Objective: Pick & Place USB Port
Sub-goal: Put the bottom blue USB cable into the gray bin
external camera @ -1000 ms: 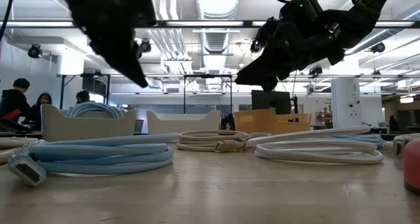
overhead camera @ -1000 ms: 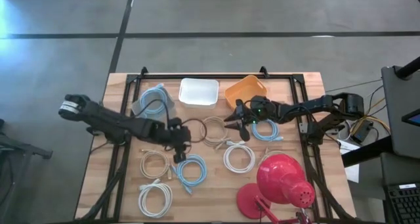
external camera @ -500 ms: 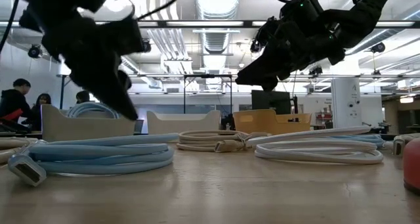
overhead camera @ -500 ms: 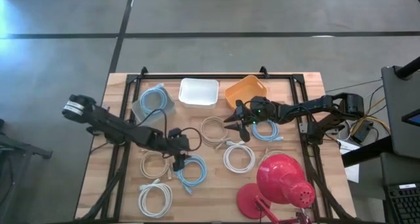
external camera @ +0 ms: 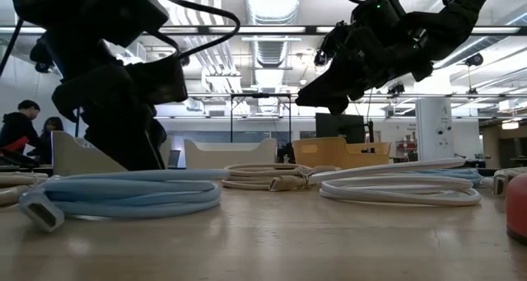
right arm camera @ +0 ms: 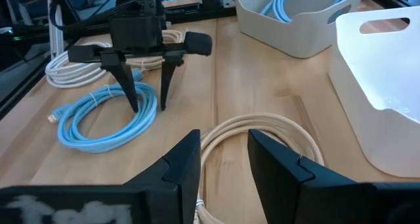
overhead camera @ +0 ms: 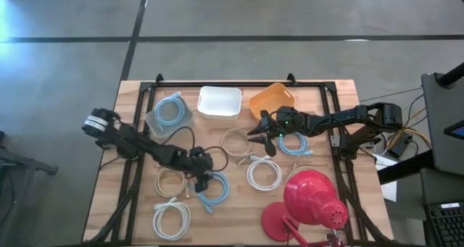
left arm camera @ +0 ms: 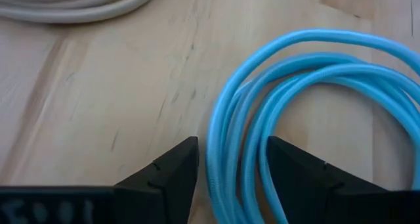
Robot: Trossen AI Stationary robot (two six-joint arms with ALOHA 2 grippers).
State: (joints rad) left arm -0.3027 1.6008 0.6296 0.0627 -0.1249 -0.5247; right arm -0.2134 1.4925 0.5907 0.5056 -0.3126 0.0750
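A light blue cable coil (overhead camera: 211,188) lies flat on the wooden table, its connector end (external camera: 39,212) toward the near edge. My left gripper (overhead camera: 201,174) stands low over the coil's far-left rim, pointing down. It is open, with one finger on each side of the rim strands (left arm camera: 231,159); the right wrist view shows this from the side (right arm camera: 147,107). My right gripper (overhead camera: 260,137) is open and hangs in the air above a beige coil (right arm camera: 262,135) near the table's middle, touching nothing. My left gripper comes from above with its two fingers (left arm camera: 172,171) astride the bundle of strands at the blue coil's rim (left arm camera: 226,138). Whether the fingers touch the strands, I cannot tell. The coil lies flat on the table.
A grey bin holding a blue cable (overhead camera: 168,111), a white bin (overhead camera: 220,101) and an orange bin (overhead camera: 272,100) line the far edge. Other coils lie around: white ones (overhead camera: 172,180), (overhead camera: 172,216), (overhead camera: 263,174) and a blue one (overhead camera: 293,143). A red lamp (overhead camera: 313,202) stands near right.
My left gripper has moved toward the table's near edge and come down from well above the table to the blue coil, ending with its open fingers astride the coil's rim. The right arm has kept still.
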